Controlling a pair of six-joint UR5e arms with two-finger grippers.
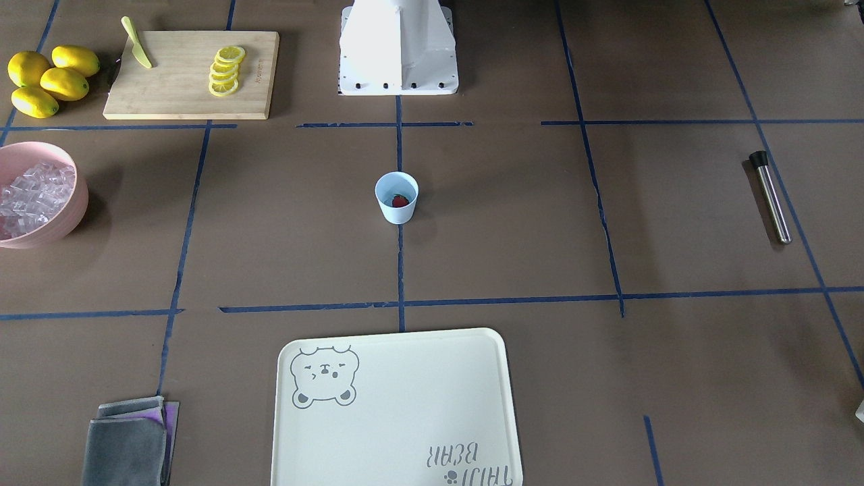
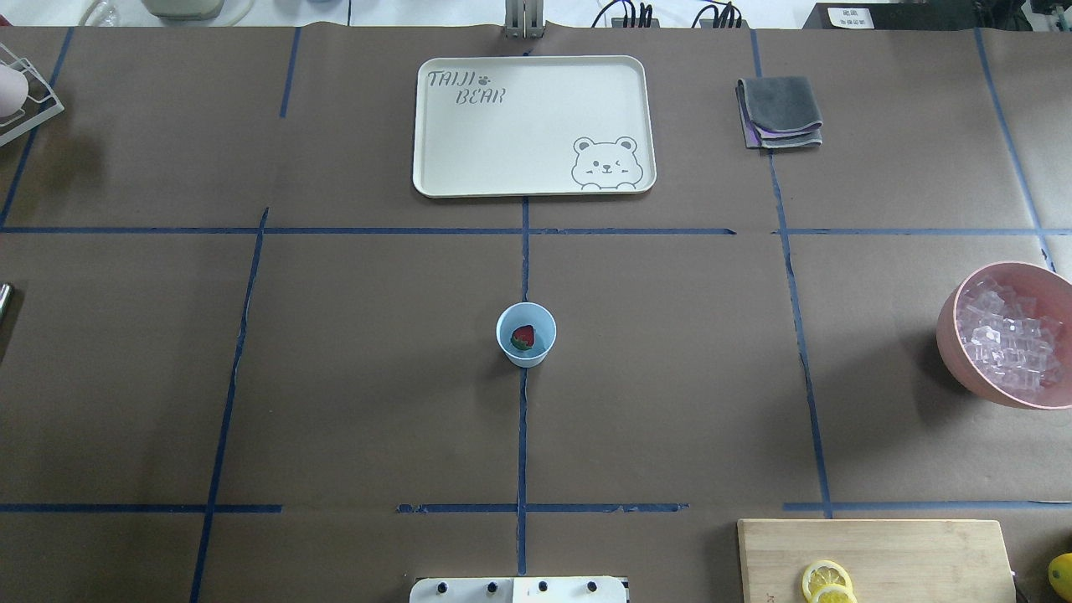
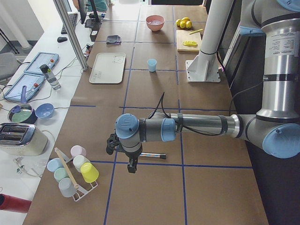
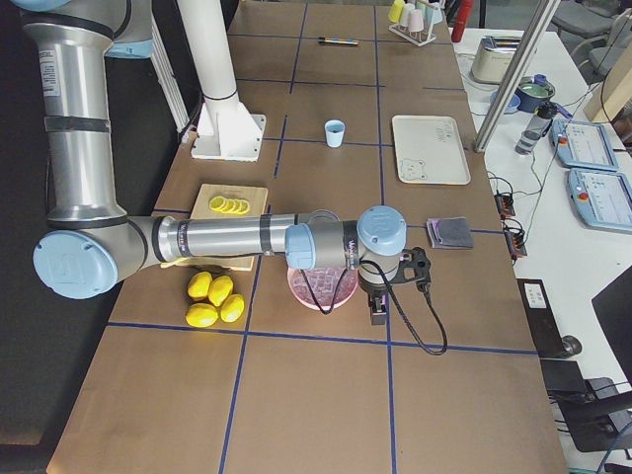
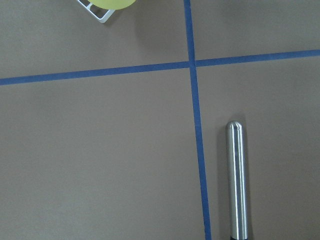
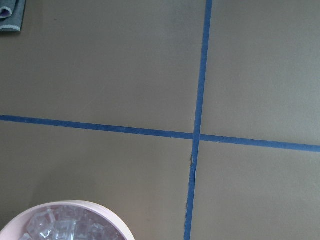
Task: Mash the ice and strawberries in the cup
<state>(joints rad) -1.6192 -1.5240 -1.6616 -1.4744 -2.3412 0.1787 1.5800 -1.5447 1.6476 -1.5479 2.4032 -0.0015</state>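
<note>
Cup (image 2: pixel 543 325) sits mid-surface (image 2: pixel 377 377), strawberry (image 2: pixel 523 337) inside; ice (image 2: pixel 1009 339) heaped in the pink bowl (image 2: pixel 953 356) — the left tool (image 3: pixel 132 165) and right tool (image 4: pixel 378 312) are both open.

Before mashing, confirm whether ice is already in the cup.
No: the cup holds only a strawberry; the ice sits in the pink bowl.

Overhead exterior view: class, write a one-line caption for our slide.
Pale blue cup holding one strawberry at table centre; bear-print tray beyond, pink bowl of ice at the right edge.
</note>
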